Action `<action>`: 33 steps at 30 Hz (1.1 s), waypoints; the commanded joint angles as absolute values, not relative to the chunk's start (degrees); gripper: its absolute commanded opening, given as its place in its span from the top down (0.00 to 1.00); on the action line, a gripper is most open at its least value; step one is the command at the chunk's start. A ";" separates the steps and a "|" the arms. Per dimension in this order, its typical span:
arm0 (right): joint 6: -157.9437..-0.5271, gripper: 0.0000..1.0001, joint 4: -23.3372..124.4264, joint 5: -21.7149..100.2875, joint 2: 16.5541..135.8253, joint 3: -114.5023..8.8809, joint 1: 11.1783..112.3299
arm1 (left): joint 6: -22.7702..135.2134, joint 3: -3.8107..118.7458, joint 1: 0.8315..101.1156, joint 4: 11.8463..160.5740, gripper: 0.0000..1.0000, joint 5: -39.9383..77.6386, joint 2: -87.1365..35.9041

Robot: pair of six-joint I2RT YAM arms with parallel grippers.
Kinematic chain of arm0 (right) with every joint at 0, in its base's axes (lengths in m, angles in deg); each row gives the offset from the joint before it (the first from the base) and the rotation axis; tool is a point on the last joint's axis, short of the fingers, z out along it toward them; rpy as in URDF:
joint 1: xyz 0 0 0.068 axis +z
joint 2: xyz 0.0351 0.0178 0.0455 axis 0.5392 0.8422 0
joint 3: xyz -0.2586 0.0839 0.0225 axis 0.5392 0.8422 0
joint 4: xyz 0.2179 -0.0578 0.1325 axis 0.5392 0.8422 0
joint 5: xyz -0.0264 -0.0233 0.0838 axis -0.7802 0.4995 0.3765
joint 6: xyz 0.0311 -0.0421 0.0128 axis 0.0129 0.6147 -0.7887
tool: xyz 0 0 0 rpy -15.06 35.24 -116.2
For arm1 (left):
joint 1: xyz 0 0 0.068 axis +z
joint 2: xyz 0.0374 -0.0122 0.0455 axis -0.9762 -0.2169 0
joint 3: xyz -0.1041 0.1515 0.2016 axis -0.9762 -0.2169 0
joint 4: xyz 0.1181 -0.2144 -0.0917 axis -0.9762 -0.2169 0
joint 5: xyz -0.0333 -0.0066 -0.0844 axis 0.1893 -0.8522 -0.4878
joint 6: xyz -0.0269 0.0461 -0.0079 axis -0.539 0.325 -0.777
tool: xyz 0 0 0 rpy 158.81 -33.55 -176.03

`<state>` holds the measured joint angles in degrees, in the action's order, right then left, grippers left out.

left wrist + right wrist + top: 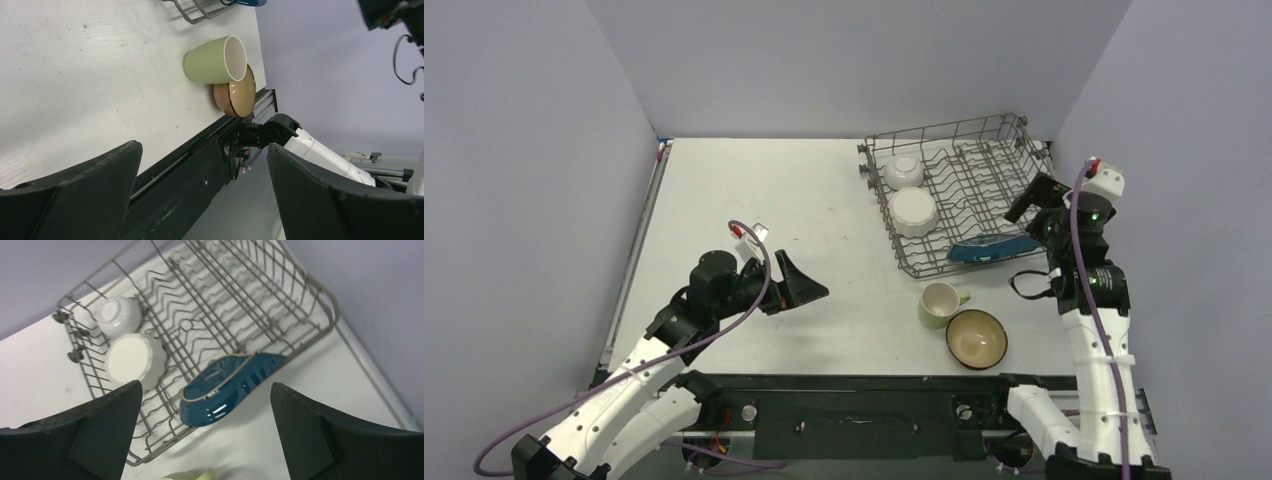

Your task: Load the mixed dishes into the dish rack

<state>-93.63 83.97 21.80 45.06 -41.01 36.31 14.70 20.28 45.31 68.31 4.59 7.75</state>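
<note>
The grey wire dish rack (984, 160) stands at the back right. In it are the small white bowl (904, 170), the white scalloped bowl (914, 212) and the dark blue striped dish (992, 247), which leans on the rack's near rim. The pale green mug (938, 305) and the brown bowl (976, 337) touch each other on the table in front of the rack. My left gripper (799, 285) is open and empty, left of the mug (215, 60). My right gripper (1029, 205) is open and empty above the rack's right end, over the blue dish (227, 385).
The brown bowl (237, 95) sits close to the table's near edge. The rack (210, 305) has several empty tine rows to the right of the white bowls. Grey walls stand on the left, back and right.
</note>
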 commanded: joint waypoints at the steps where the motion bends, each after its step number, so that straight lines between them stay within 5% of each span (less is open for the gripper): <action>1: -105.94 0.05 87.27 46.07 49.77 -35.94 20.75 | 13.30 19.73 43.94 72.49 0.04 6.49 8.49; 6: -112.18 0.11 82.61 52.02 53.23 -30.50 14.52 | 13.51 19.53 43.14 73.14 0.03 6.23 7.96; 10: -117.77 0.31 78.88 58.33 57.24 -26.41 9.98 | 13.98 20.08 43.03 73.80 0.03 5.79 7.77; 33: -133.87 0.32 62.62 53.98 65.61 -25.75 16.90 | 19.24 24.14 43.07 71.09 0.04 4.46 6.75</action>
